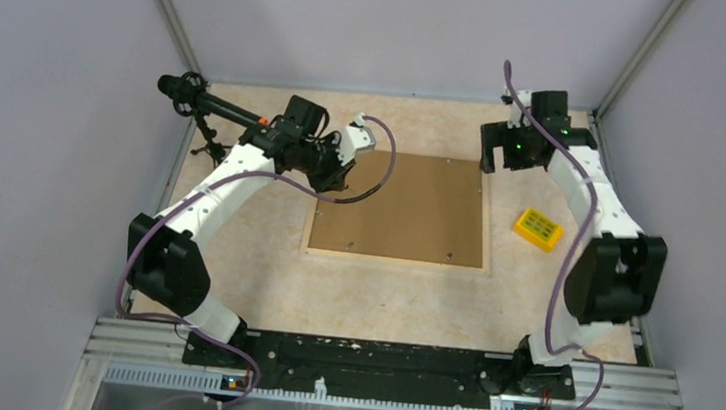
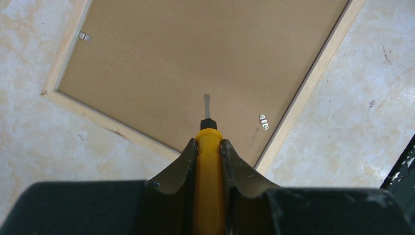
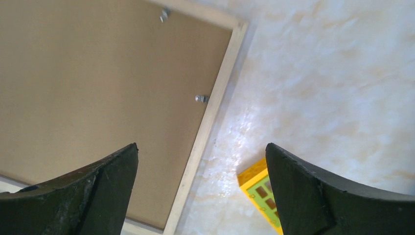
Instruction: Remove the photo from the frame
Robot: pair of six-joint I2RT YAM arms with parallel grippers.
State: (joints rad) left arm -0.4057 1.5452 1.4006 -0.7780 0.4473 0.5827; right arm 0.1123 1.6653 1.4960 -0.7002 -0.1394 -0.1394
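Note:
The frame (image 1: 399, 208) lies face down on the table, showing its brown board back and pale wood edges (image 2: 313, 73). The photo is hidden beneath that board. My left gripper (image 2: 209, 142) is shut on a yellow-handled screwdriver (image 2: 209, 186), whose metal blade (image 2: 207, 102) points down at the board near a small metal tab (image 2: 264, 121). In the top view the left gripper (image 1: 334, 170) hangs over the frame's left edge. My right gripper (image 3: 201, 149) is open and holds nothing, hovering over the frame's right edge (image 3: 210, 117); in the top view the right gripper (image 1: 500, 150) is at the far right corner.
A small yellow block (image 1: 538, 229) with a green face lies on the table right of the frame, and the yellow block (image 3: 257, 188) also shows beside the right finger. More metal tabs (image 3: 201, 98) sit along the board's edge. A black stand (image 1: 193, 98) is at the far left.

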